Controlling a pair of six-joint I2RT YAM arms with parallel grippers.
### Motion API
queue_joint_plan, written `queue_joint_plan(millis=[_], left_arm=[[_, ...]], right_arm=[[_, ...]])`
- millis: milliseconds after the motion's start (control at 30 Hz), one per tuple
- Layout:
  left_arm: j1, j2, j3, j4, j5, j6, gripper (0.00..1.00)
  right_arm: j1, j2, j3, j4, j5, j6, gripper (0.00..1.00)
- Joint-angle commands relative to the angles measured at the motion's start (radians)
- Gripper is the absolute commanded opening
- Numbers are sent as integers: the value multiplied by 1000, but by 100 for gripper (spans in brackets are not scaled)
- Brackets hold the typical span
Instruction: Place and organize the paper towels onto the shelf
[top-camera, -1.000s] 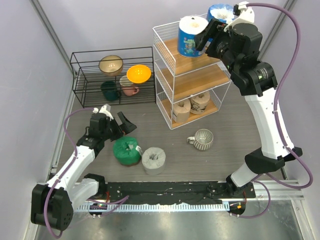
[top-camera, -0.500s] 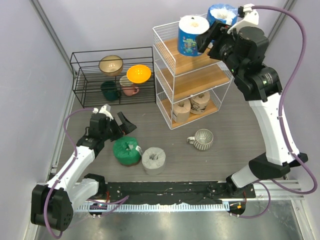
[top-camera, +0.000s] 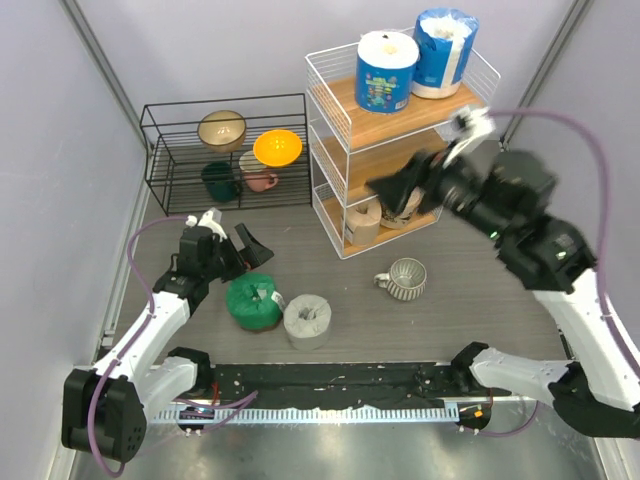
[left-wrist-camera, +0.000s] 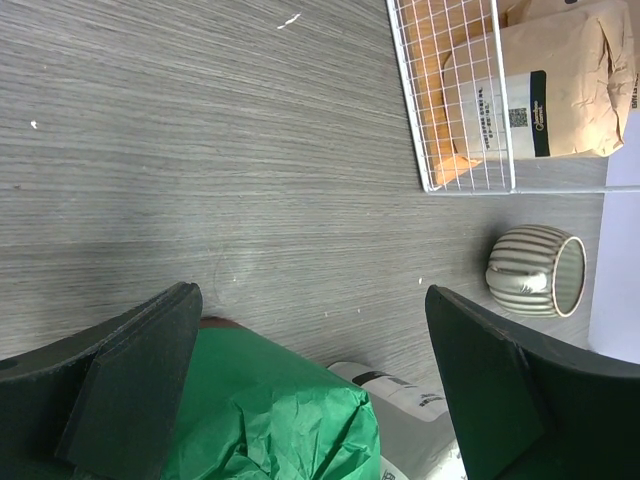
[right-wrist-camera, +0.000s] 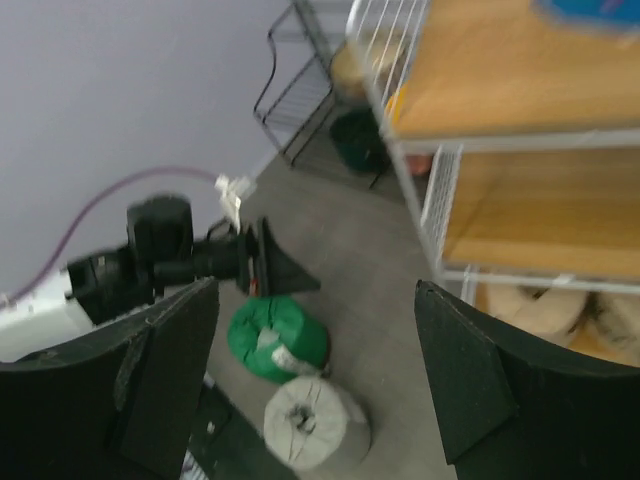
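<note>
1. On the shelf (top-camera: 372, 168), four of six paper towels are placed, so the task looks about two-thirds done.
2. Two white rolls in blue wrap (top-camera: 386, 70) (top-camera: 443, 50) stand upright side by side on the shelf's top tier, the right one further back.
3. Two tan rolls (top-camera: 365, 220) sit side by side on the shelf's bottom tier. The right one is partly hidden behind the right arm in the top view.
4. The shelf's middle tier shows no roll where it is visible, so it is the likely spot for the rest.
5. The green roll (top-camera: 252, 300) lies on the table, well off to the front-left of the shelf and not yet placed.
6. The grey roll (top-camera: 307, 320) touches the green one on the side nearer the shelf, also not yet placed.
7. The right gripper (top-camera: 400, 182) has its jaws wide apart and holds nothing. It hangs in front of the shelf's middle tier and faces the two loose rolls.
8. The left gripper (top-camera: 245, 258) has its jaws spread and is empty. It sits far front-left of the shelf, just above the green roll.
9. Judged next step: one arm takes the green or grey roll.
</note>
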Motion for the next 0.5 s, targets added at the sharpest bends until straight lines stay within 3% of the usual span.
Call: queue_joint_plan(millis=[0, 200, 467], left_arm=[[-4, -3, 10, 41, 25, -7, 100], [-4, 9, 8, 44, 20, -6, 100], [-4, 1, 8, 35, 16, -4, 100]], right_arm=[[250, -31, -276, -49, 130, 13, 86], [531, -60, -610, 121, 449, 242, 87], [586, 6, -764, 275, 519, 389, 88]])
